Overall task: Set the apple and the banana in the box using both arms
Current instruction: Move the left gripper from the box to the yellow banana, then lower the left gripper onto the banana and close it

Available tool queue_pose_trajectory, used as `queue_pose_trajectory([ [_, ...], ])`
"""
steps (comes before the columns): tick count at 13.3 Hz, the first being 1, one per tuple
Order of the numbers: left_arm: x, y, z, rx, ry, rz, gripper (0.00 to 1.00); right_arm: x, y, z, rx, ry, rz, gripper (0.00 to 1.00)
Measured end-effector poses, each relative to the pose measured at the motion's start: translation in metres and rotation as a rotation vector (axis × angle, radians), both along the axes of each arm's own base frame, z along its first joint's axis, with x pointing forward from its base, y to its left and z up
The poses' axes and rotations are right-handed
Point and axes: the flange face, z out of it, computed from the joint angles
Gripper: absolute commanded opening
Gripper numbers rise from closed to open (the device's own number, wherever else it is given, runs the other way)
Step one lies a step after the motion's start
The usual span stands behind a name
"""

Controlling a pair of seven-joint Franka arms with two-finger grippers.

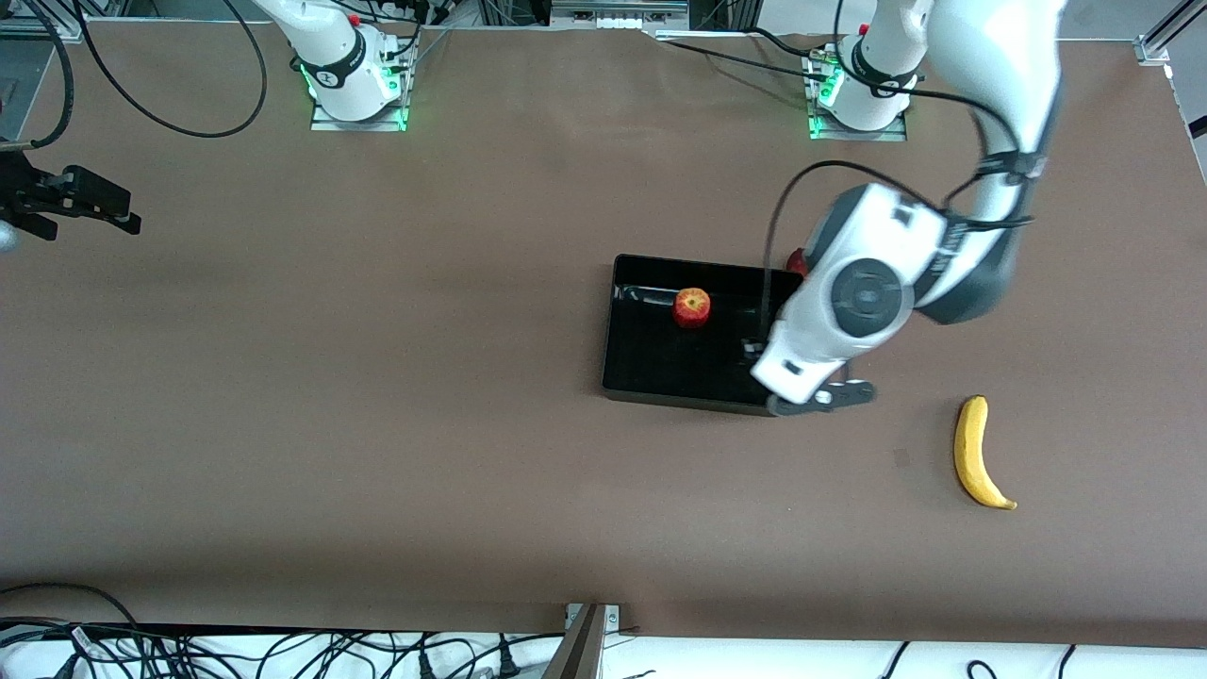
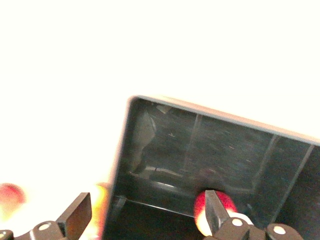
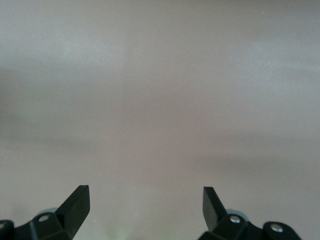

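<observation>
a brown table [image 1: 377,396] fills the front view, with loose black cables [image 1: 283,651] on a white strip along its near edge. the right gripper [image 1: 71,203] waits over bare table at the right arm's end, fingers [image 3: 75,205] spread and empty. the two arm bases stand lit green at the table's top edge. near the middle lies the black box [image 1: 651,368], the apple [image 1: 692,307] resting inside it. the left gripper [image 1: 820,396] hangs over the box's corner toward the left arm's end, fingers [image 2: 77,215] spread, holding nothing. the banana [image 1: 975,453] lies on the table well apart from the box, toward the left arm's end.
</observation>
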Motion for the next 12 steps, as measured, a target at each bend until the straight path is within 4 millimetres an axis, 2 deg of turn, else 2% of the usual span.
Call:
queue_pose_trajectory([
  [2, 0.018, 0.069, 0.017, -0.015, -0.013, -0.016, 1.00, 0.000, 0.000, 0.000, 0.000, 0.000, 0.000, 1.00],
  [4, 0.030, 0.137, 0.022, -0.033, -0.019, -0.048, 1.00, 0.000, 0.000, 0.000, 0.000, 0.000, 0.000, 1.00],
  [6, 0.036, 0.191, 0.023, -0.048, -0.022, -0.079, 1.00, 0.000, 0.000, 0.000, 0.000, 0.000, 0.000, 1.00],
  [8, 0.040, 0.232, 0.024, -0.055, -0.047, -0.140, 1.00, 0.000, 0.000, 0.000, 0.000, 0.000, 0.000, 1.00],
  [10, 0.045, 0.264, 0.019, -0.060, -0.088, -0.203, 1.00, 0.000, 0.000, 0.000, 0.000, 0.000, 0.000, 1.00],
  [12, 0.051, 0.276, 0.002, -0.065, -0.117, -0.228, 1.00, 0.000, 0.000, 0.000, 0.000, 0.000, 0.000, 1.00],
])
